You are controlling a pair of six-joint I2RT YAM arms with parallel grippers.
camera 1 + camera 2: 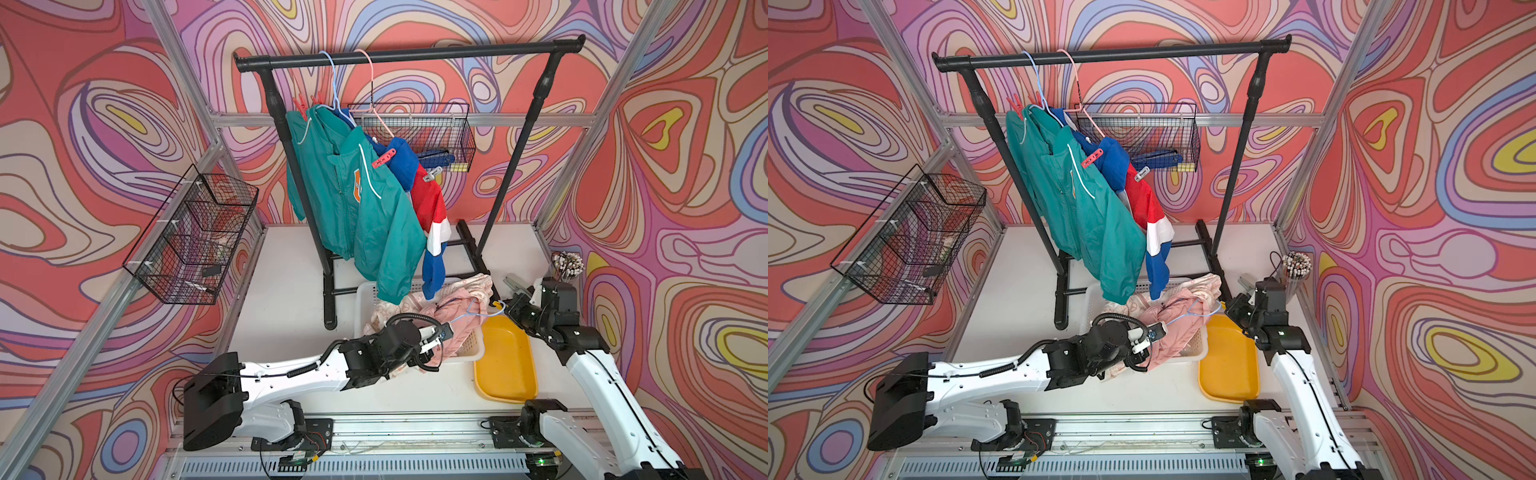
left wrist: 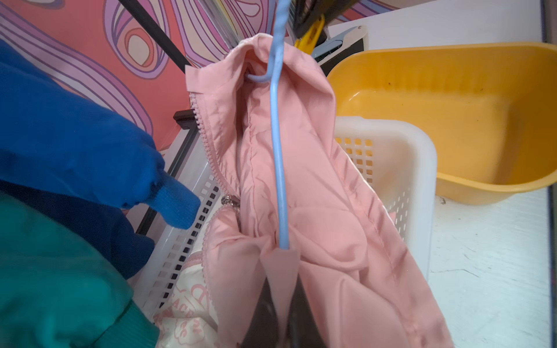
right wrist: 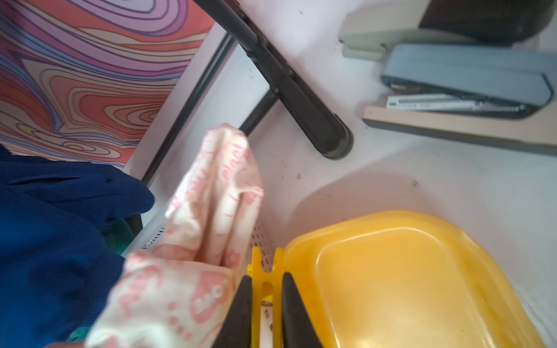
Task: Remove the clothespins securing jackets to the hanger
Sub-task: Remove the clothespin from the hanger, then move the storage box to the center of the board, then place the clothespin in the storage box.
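Left gripper [image 2: 280,289]: clamped tight on a fold of the pink jacket [image 2: 316,195]. The lower end of the light-blue hanger [image 2: 277,150] runs into that same fold between the dark fingers.
Right gripper [image 3: 266,278]: jaws drawn in on a yellow clothespin [image 3: 263,266], with one black finger against each side. It is poised over a corner of the yellow tray [image 3: 407,271].
Yellow clothespin, contact: its tip seems to sit just beside the printed pink cloth. The wrist view shows no cloth caught in it.
Pink jacket, place: held up by the left gripper over the white basket [image 1: 365,303] on the table [image 1: 291,291], in front of the rack [image 1: 407,52] and between the two grippers.
Teal jacket [image 1: 361,199]: hangs from the rack. A coral clothespin [image 1: 384,158] is clipped at its shoulder and red clothespins [image 1: 298,104] sit up by its collar.
Blue-red-white jacket [image 1: 430,199]: hangs just behind the teal one, with a grey clothespin [image 1: 432,174] on its shoulder.
Staplers [image 3: 467,78]: lie on the table beyond the tray, near the rack's foot.
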